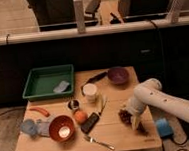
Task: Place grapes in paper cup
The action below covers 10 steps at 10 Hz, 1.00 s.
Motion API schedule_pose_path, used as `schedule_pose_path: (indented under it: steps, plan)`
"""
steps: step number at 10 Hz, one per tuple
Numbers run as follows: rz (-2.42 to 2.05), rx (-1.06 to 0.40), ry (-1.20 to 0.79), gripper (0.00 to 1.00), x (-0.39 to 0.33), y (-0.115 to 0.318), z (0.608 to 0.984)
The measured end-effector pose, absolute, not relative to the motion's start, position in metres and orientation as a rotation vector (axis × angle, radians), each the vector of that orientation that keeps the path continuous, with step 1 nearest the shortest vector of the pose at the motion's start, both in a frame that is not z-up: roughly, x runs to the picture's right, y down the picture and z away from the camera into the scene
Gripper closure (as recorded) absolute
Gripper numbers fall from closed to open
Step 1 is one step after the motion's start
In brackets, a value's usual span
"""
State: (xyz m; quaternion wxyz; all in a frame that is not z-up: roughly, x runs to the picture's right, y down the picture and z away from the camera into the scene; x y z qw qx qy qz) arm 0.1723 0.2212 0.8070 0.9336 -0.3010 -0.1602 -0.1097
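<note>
Gripper is positioned low over the grapes at the 4 o'clock area of the counter; its opening cannot be determined. Paper cup stands upright at 10 o'clock from the grapes, well apart

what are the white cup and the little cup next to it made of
White cup: looks like paper, matte plain pale wall. Small cup: likely metal, shiny grey rim. The gripper is at the grapes, at the table's right front.
</note>
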Motion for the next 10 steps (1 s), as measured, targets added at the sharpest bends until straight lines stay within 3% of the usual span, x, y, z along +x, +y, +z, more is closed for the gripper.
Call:
schedule_pose_path:
  steps: [2,7,10]
  plan:
    - [-0.221,-0.619,-0.331,0.39,0.170,0.220,0.810]
    - [-0.214,-0.629,-0.335,0.89,0.166,0.218,0.819]
    - [-0.206,-0.609,-0.340,0.96,0.166,0.203,0.806]
